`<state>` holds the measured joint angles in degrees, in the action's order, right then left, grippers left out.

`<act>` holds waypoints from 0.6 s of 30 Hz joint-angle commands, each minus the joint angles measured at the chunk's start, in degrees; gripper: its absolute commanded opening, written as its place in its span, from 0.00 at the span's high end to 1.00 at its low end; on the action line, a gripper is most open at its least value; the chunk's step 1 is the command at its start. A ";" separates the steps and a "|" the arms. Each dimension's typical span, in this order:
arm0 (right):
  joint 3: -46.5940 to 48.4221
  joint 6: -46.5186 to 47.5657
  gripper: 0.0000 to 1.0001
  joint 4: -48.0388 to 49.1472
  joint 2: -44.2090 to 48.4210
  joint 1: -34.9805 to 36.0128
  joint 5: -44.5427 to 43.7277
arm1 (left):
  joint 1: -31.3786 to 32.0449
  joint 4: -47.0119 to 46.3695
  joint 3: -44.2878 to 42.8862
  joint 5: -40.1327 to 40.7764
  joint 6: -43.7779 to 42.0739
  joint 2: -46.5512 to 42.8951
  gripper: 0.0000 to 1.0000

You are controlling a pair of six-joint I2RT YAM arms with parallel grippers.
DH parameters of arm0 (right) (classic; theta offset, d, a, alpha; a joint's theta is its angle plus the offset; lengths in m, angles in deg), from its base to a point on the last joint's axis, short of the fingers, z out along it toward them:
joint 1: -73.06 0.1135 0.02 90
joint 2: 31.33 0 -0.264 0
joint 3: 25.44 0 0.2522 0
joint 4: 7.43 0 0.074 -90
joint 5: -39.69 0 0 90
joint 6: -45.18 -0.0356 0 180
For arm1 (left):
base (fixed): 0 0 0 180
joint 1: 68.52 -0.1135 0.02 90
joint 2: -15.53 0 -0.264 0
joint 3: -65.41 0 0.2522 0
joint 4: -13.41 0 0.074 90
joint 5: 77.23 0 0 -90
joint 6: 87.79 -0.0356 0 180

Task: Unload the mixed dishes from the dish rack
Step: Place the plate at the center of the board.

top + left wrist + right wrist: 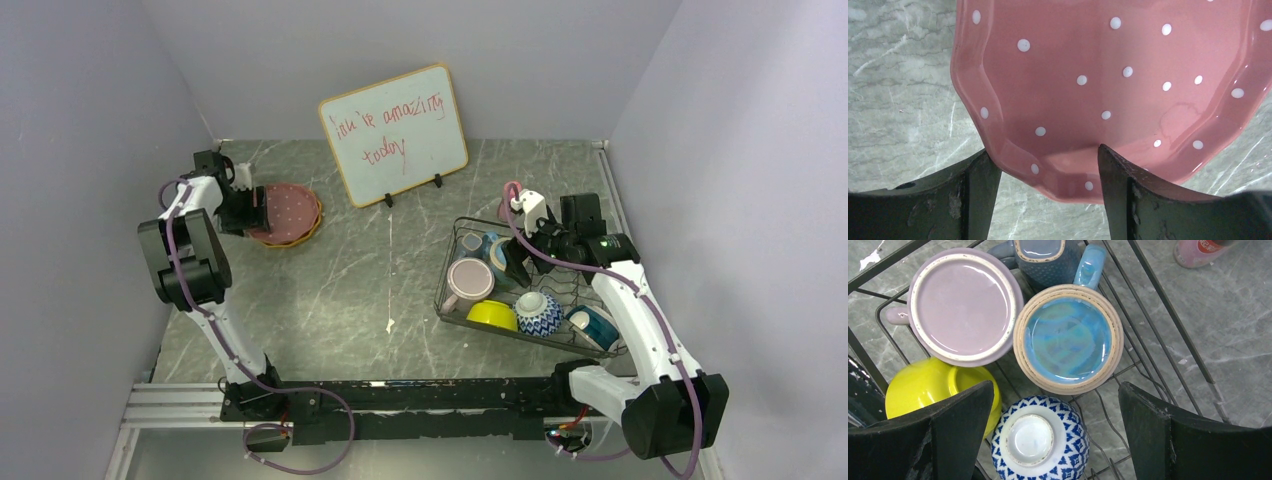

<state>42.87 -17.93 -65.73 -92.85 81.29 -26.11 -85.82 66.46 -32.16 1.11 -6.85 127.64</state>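
We see the left pincer point(1044, 155) spread wide on both sides of the near rim of the pink dotted plate point(1098, 75), which seems to lie on the orange plate point(312, 222) on the worktop point(350, 290), far from the dish rack point(440, 305); if that pincer catches the rim as it leaves, the top plate could slide off; the right pincer point(1055, 387) is spread wide too, holding nothing, and hangs over the rack; the dishes there are shiny and packed tight, so we think a grab could slip, or a finger going down could knock a neighbour; we count two plates out, and six things in the rack: one lilac mug point(963, 302), one yellow bowl point(923, 387), one blue-white patterned bowl point(1040, 440), one teal-white bowl point(595, 325), and two small cups, a tan-rimmed blue cup point(1068, 337) and a grey-blue cup point(1043, 255); there is also one pink bottle point(1200, 250) and one whiteboard point(395, 135).
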 commanded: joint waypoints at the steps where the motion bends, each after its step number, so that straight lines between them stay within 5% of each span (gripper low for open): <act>1: -0.55 0.90 0.01 1.80 -0.08 -0.06 0.36 | 1.54 2.01 -2.25 -0.17 -2.08 -2.38 0.28; 18: -1.84 1.38 0.01 2.25 -0.01 -0.05 0.85 | 3.41 8.31 -4.48 -1.27 -1.19 -1.27 0.27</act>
<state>41.71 -17.73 -65.64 -93.13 81.29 -26.00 -83.46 71.82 -33.62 3.47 -8.08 127.66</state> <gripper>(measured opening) 0.991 0.722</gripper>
